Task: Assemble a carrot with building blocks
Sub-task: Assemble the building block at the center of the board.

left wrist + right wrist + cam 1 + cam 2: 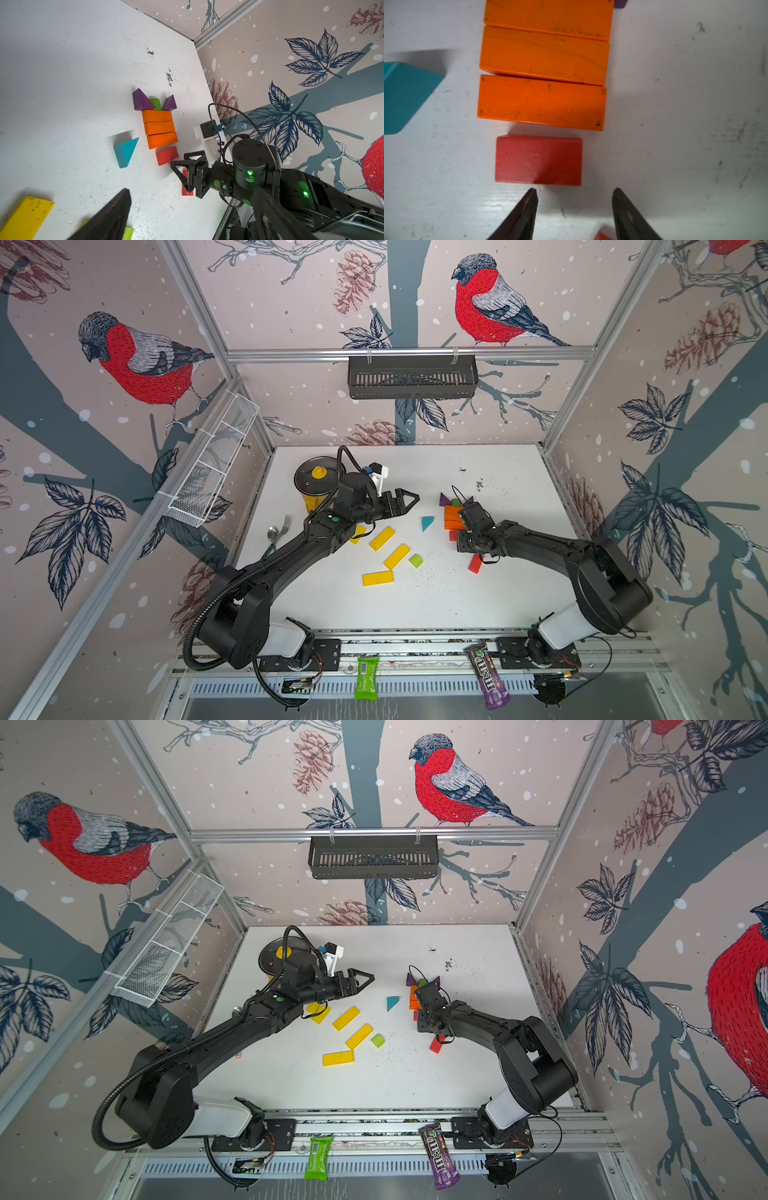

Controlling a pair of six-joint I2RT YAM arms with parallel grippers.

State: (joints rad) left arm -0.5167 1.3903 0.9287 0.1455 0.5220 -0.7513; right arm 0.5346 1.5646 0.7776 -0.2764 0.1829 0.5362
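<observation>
White tabletop (457,605) holds the carrot — three orange bars (544,56) side by side, a red block (538,160) just beside the last as its narrowing tip (slight gap); right gripper (574,194) sits spread, empty, in front of it — left gripper (409,502) spread too.

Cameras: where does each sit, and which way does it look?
Top views: stereo pair high at the front, looking down on the white table; both arms and the left hand show.
Left wrist: on the left arm, looking across at the orange bars; its own finger and the right hand show.
Right wrist: on the right arm, close above the red block; its open fingertips show.
Shared: both wrist views show the orange bars and red block.
</observation>
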